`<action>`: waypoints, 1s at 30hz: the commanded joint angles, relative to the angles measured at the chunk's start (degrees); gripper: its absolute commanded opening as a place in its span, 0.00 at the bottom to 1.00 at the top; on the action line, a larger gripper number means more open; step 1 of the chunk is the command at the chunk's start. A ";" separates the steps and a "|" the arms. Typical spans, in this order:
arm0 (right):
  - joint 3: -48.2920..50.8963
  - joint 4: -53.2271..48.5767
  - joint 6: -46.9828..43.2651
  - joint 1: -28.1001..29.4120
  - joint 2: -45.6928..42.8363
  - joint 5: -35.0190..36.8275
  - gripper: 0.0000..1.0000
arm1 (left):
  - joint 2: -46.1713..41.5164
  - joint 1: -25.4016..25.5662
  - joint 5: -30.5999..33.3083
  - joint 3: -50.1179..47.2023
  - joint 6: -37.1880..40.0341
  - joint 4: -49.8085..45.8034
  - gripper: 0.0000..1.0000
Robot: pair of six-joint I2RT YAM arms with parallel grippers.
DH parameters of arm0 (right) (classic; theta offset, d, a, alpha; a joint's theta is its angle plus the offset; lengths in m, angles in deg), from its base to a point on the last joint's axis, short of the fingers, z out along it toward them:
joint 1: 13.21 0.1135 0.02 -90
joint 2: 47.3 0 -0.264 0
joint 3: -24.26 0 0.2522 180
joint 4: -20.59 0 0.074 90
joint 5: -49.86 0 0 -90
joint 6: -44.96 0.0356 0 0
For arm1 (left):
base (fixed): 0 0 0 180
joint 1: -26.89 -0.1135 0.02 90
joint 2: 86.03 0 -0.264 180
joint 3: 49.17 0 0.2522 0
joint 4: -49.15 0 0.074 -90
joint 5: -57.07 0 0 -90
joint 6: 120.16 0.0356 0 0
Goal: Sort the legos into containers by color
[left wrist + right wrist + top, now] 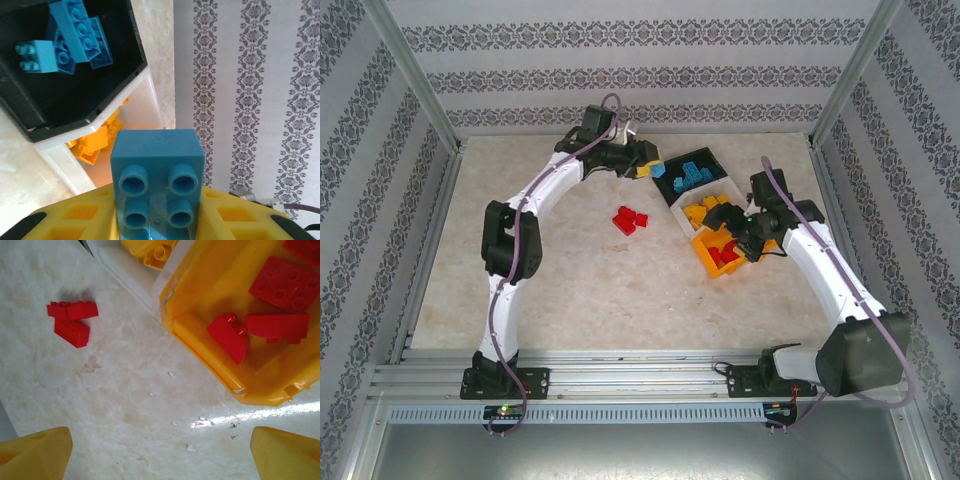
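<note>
pale marbled table (pixel 570 280) lay between walls of striped wallpaper (pixel 620 60). three joined bins ran in a slanted row at the far right: black bin (pixel 667 187) farthest, white bin (pixel 680 210) in the middle, orange bin (pixel 703 256) nearest. the left gripper (pixel 645 166) hung just beside the black bin's far-left corner. its yellow fingers (pixel 75 220) were clamped on a light blue brick (pixel 156 165) whose four visible studs faced the wrist camera. it looked square, with no clear long axis. the right gripper (pixel 160 455) hovered by the orange bin, fingers wide apart, holding nothing. three red bricks (pixel 630 220) lay touching on the table, left of the bins.
</note>
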 commanded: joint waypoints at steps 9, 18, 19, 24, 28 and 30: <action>2.49 -0.25 -1.99 -3.44 -5.62 -3.94 0.93 | 10.82 3.76 3.00 19.27 -2.56 -6.03 0.38; 3.92 -2.62 -3.08 -5.46 -8.37 -4.40 0.93 | 18.61 4.69 3.27 24.85 -11.02 1.86 0.38; 4.16 -2.80 -3.01 -5.55 -8.61 -4.40 0.93 | 19.19 4.78 3.29 24.99 -12.18 3.12 0.38; 6.39 -2.09 -2.04 -5.67 -10.18 -4.40 0.93 | 21.98 4.82 2.58 25.65 -16.51 7.73 0.38; 7.61 -1.81 -1.50 -5.74 -10.63 -4.47 0.93 | 24.31 4.88 2.32 26.67 -19.40 10.60 0.38; 7.85 -1.82 -1.20 -5.74 -10.90 -4.31 0.93 | 25.82 4.84 2.03 27.76 -21.04 11.65 0.38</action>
